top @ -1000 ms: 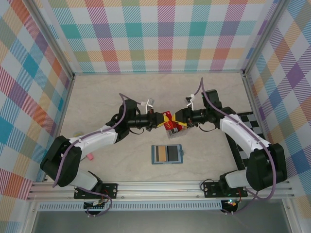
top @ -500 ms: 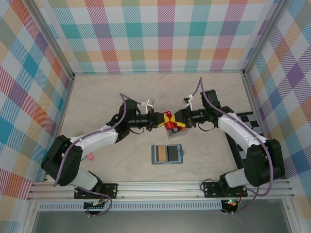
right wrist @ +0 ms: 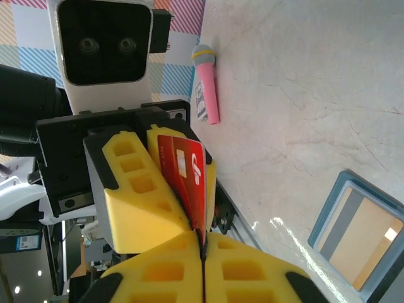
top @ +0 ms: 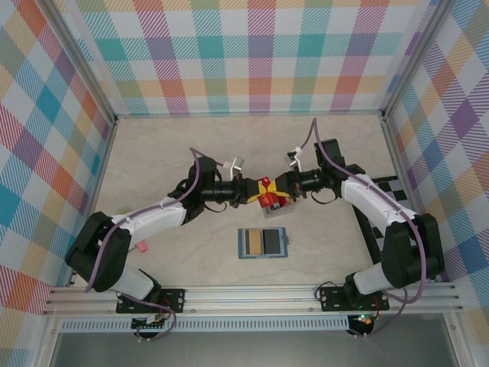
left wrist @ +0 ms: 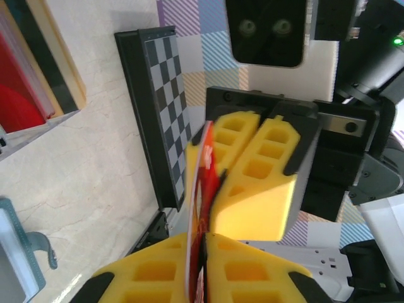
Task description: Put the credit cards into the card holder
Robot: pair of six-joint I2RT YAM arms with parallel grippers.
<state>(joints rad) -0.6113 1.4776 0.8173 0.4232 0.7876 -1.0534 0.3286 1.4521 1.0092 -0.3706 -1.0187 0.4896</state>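
A red credit card [top: 267, 192] hangs in mid-air between my two grippers, above the table's middle. My right gripper [top: 280, 191] is shut on one end of it [right wrist: 187, 172], pads [right wrist: 252, 271] pressed together. My left gripper [top: 255, 189] is at the other end [left wrist: 206, 183]; its jaws stand a sliver apart, with a thin dark gap beside the card. The card holder [top: 263, 243] lies open and flat nearer the arm bases, a tan card and a dark card showing in it. It also appears in the right wrist view as the card holder [right wrist: 360, 233].
A small grey rack [top: 275, 209] with more cards sits just under the meeting grippers. A black-and-white chequered board [top: 386, 191] lies at the right edge. A small pink object [top: 141, 247] rests near the left arm. Plaid walls close in the table.
My right gripper has moved in slightly and closed on the red card. My left gripper's jaws have eased a little. The card itself has barely moved.
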